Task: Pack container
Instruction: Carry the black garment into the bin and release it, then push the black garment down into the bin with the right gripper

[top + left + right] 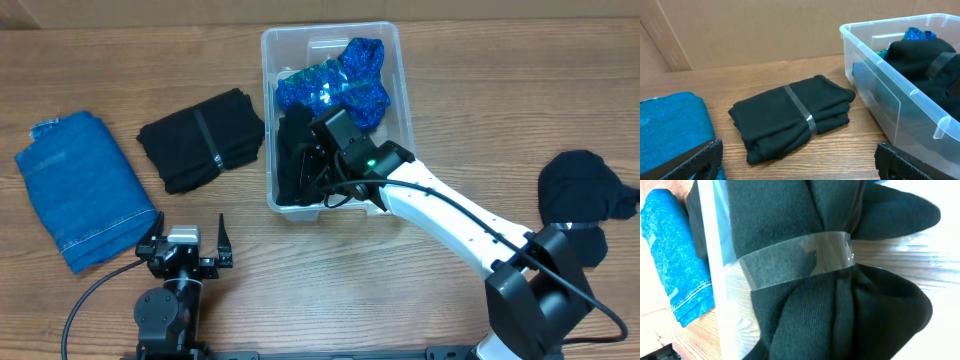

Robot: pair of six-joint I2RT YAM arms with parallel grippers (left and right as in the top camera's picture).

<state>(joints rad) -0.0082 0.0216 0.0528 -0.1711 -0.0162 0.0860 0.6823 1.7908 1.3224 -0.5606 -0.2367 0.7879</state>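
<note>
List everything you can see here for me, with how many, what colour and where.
container: one, clear plastic, upper middle of the table
sparkly garment: one, bright blue, in the container's upper part
banded bundle: one, black, in the container's lower left part
folded bundle: one, black with a clear band, on the table left of the container
denim piece: one, blue, folded, far left
banded bundle: one, black with a clear band, far right
table: one, wood-grain
left fingers: one pair, black, open and empty, near edge
right fingers: one pair, black, inside the container, closed on the banded bundle
</note>
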